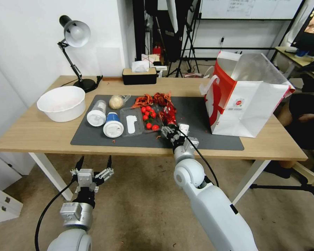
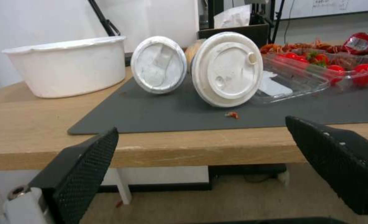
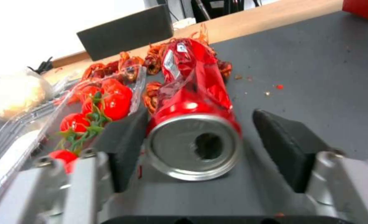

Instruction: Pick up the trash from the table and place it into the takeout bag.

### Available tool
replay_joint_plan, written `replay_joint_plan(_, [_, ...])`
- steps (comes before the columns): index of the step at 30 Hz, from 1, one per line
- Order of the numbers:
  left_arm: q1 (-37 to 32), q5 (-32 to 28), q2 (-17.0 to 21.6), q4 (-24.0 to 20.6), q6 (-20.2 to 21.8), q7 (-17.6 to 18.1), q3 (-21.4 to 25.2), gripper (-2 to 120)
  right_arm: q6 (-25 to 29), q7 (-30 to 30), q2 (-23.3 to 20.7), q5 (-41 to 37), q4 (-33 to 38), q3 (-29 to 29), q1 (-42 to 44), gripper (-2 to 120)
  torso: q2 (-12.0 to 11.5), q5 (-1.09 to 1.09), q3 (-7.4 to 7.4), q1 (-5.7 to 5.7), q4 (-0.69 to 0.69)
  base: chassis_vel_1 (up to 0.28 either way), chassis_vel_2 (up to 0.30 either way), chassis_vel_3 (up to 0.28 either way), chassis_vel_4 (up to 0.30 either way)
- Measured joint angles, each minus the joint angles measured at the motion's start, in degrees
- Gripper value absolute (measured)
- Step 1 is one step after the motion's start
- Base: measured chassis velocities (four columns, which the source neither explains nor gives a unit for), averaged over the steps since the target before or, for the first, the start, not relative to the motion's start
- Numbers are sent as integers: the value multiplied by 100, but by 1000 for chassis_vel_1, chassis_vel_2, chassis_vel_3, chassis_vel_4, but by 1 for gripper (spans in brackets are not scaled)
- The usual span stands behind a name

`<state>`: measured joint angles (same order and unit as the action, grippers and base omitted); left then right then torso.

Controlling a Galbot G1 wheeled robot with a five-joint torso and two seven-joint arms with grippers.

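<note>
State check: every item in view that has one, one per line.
Crushed red drink can: lying on its side on the mat, dented, between the right end effector's open fingers, not clamped.
Left end effector: open, below the table edge, holding nothing.
Takeout bag: upright, mouth open.
Blue cup: on its side, lid on.
Clear cup: on its side, lid on.
Clear tomato tray: open.
Big white bowl: upright.

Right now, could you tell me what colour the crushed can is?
Red, with a silver end; the can shows best in the right wrist view.
</note>
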<state>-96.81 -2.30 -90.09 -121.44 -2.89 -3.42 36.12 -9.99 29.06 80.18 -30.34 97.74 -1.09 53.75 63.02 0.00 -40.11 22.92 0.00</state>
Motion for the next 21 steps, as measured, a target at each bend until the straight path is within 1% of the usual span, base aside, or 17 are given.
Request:
replay_joint_plan(2, [-2, 0, 1, 0, -1, 0, -1, 100, -59, 41, 13, -9, 5, 1, 8, 53, 0, 0, 0, 0, 0, 0, 0, 0, 0])
replay_joint_plan(4, [-3, 0, 1, 0, -1, 0, -2, 100, -68, 49, 15, -10, 7, 1, 11, 51, 0, 0, 0, 0, 0, 0, 0, 0, 0])
replay_joint_plan(15, [-5, 0, -5, 0, -8, 0, -17, 100, -100, 63, 3, -20, 150, -64, 137, 50, 1, 0, 0, 0, 0, 0, 0, 0, 0])
replay_joint_plan(21, [-4, 1, -7, 0, -11, -1, -23, 100, 129, -167, -78, -87, 506, -222, 269, 50, 1, 0, 0, 0, 0, 0, 0, 0, 0])
